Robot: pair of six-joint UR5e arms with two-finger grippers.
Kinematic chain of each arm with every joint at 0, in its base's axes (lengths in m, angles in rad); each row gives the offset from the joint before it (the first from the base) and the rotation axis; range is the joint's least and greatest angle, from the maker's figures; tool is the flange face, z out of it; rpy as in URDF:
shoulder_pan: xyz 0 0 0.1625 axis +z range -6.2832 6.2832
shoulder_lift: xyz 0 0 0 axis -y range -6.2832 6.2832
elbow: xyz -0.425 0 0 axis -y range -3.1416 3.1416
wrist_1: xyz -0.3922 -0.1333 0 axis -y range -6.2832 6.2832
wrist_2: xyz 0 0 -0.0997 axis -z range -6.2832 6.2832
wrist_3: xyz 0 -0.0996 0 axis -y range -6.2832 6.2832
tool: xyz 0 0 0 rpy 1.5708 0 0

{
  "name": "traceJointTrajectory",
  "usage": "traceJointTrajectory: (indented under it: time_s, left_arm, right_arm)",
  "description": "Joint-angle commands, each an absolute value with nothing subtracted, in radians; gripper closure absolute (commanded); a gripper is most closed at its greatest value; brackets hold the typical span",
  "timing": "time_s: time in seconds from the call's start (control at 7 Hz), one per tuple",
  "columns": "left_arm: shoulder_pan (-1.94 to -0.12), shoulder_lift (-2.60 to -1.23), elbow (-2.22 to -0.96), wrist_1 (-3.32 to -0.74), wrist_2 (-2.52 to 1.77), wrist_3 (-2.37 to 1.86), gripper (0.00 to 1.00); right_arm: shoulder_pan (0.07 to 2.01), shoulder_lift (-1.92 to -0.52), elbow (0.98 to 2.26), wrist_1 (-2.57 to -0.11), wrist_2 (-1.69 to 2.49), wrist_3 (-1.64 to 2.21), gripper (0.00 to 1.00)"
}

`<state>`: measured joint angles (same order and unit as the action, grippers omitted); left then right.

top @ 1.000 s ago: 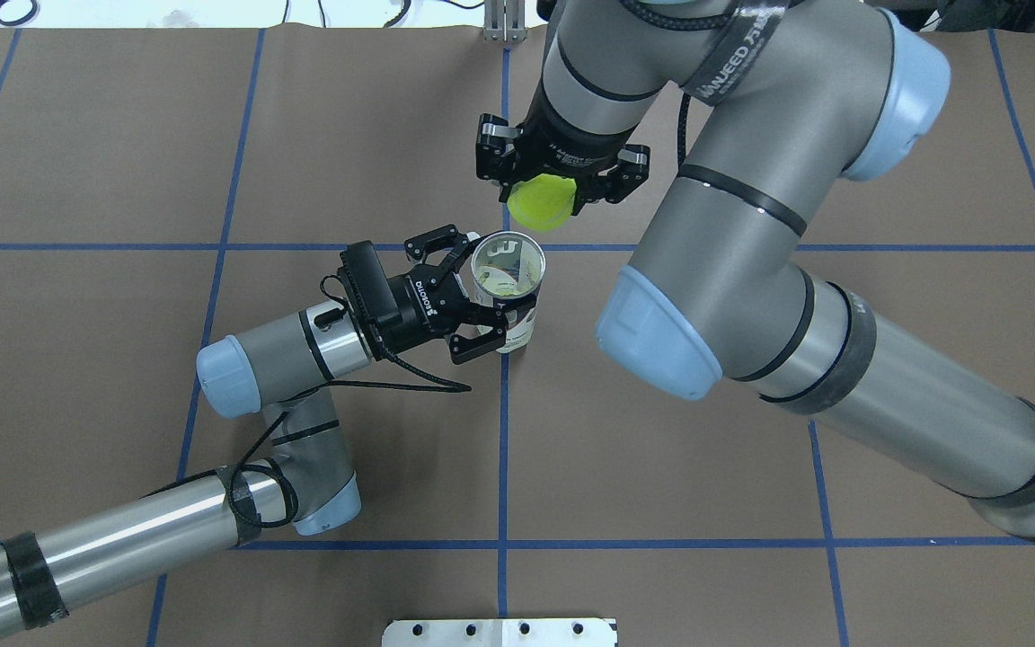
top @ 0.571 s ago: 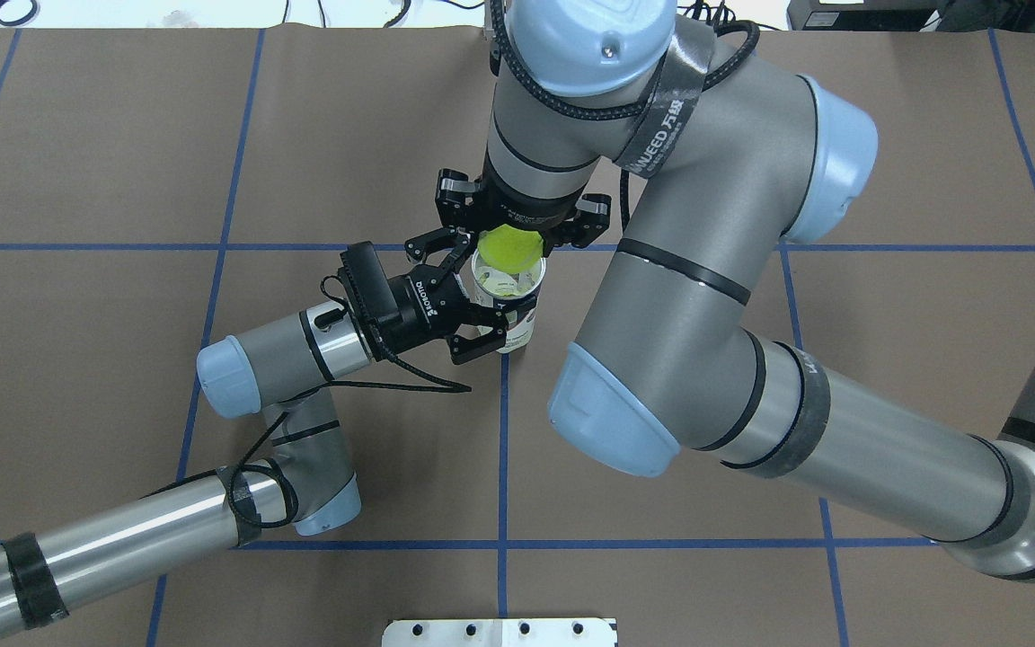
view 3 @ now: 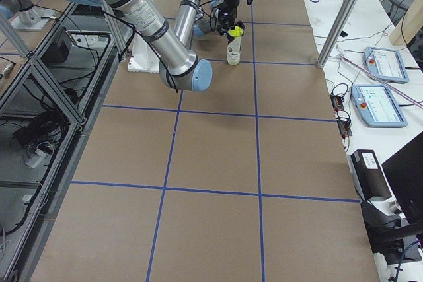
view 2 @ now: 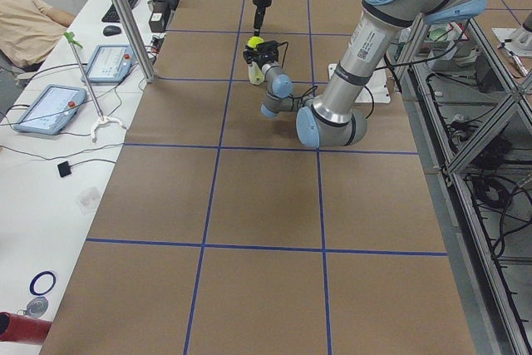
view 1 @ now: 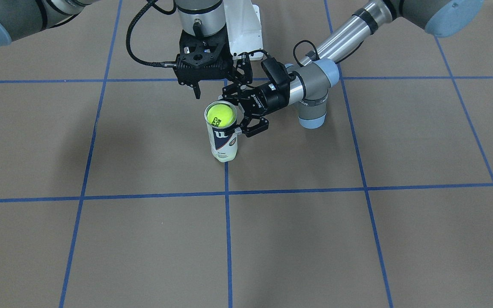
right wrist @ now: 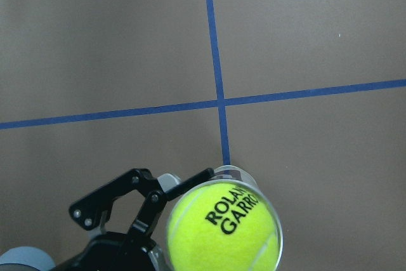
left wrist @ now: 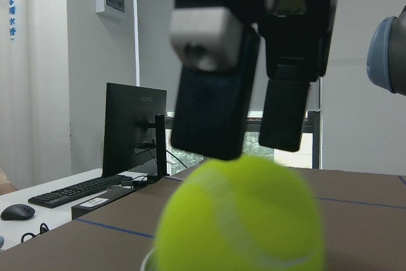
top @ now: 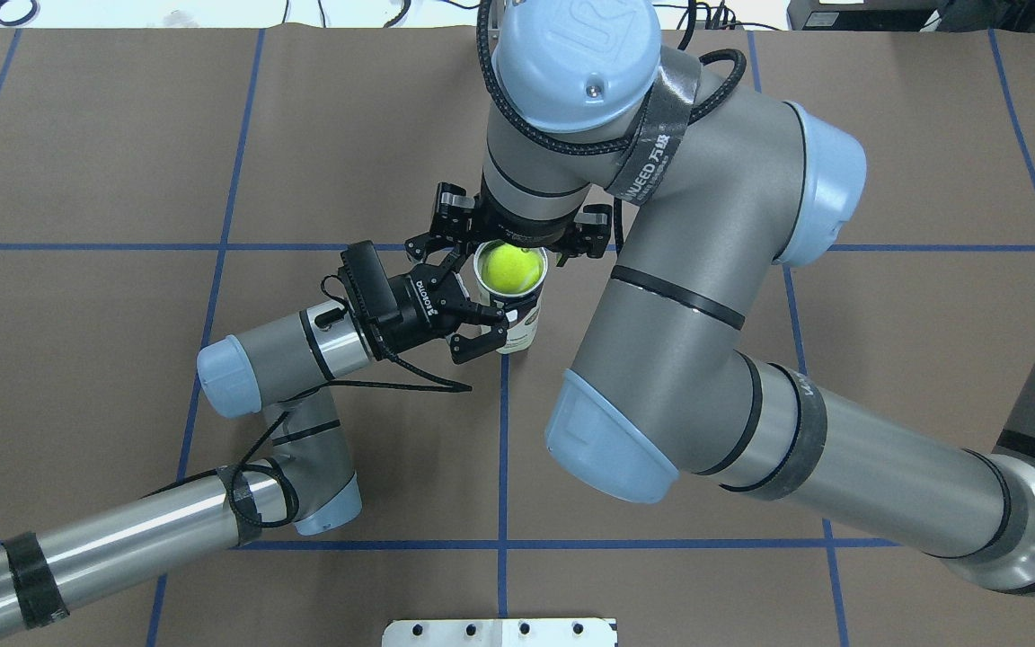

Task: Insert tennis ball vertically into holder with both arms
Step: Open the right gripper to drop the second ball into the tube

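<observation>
While the left gripper (top: pixel 480 316) stays clamped on the holder (top: pixel 512 310) from its left side, the can stands upright on the table (top: pixel 104 135) toward the far edge's middle, with 1 tennis ball (top: pixel 512 266) seated in its open mouth. Just above, the right gripper (top: pixel 519 235) hangs with fingers spread apart, clear of the ball.
</observation>
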<state>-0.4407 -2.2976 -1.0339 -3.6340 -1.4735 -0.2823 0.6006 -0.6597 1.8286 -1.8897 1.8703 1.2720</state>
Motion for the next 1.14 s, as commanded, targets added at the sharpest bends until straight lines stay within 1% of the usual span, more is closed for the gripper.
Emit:
traceJointTrajectory:
  time_s: [0.0, 0.57, 1.0]
  left_arm:
    - [-0.440, -2.298, -1.034, -3.634, -1.473, -0.282, 0.14]
    - [-0.442, -2.298, -1.034, -3.634, -1.473, -0.282, 0.14]
    - [-0.446, -2.298, -1.069, -3.637, -1.473, -0.291, 0.13]
  right_arm:
    - [0.600, -0.663, 1.844, -1.890, 1.868, 1.267, 0.00]
    - [0.617, -0.667, 1.853, -1.890, 1.874, 1.223, 0.00]
    - [0.775, -0.759, 1.868, -1.888, 2.001, 1.006, 0.00]
